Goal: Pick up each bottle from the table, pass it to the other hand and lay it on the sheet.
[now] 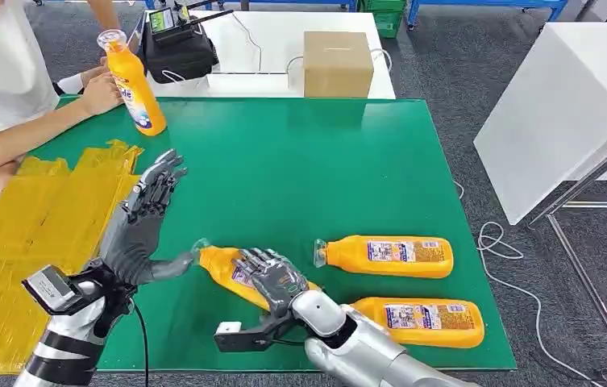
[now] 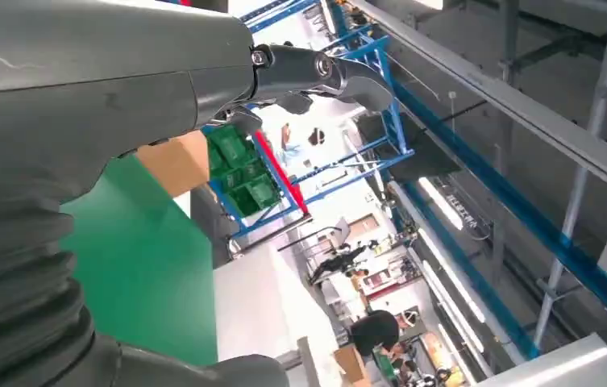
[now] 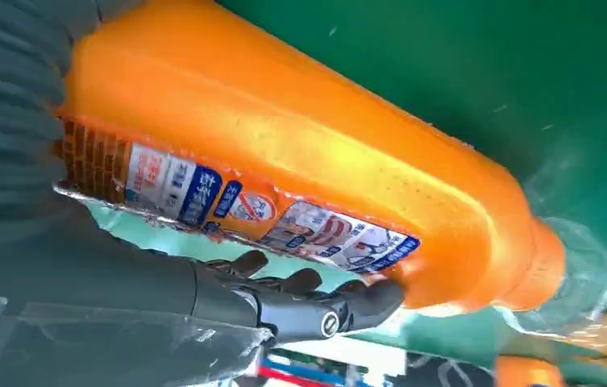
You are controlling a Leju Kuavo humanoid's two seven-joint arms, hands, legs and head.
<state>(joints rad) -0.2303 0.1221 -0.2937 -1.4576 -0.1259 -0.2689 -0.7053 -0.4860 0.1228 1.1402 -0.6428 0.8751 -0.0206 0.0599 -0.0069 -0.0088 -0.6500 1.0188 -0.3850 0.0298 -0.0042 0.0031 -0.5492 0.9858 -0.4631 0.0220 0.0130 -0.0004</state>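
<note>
Head view. Green mat covers the table; yellow sheet, crinkled and glossy, lies along its left side. Right hand grips an orange bottle near the front edge, fingers wrapped over its body, clear cap pointing left. Left hand is raised just left of that bottle, fingers spread and holding nothing, thumb reaching toward the cap. Two more orange bottles lie on their sides to the right: middle bottle and near bottle, both with labels up, well apart from the sheet. At the far left corner a person's hand holds a fourth bottle upright on the mat. Beyond the mat stand a brown box and a black device on a white table. A white cabinet stands right, on grey floor.

Left wrist view. Grey ribbed cover and extended fingers, nothing between them. Green mat edge, blue racking with green crates, and ceiling lights beyond.

Right wrist view. The held bottle is smooth plastic, flat-sided, its printed label facing the dark fingers curled under it. The cap looks clear, though blurred. Green mat behind.
</note>
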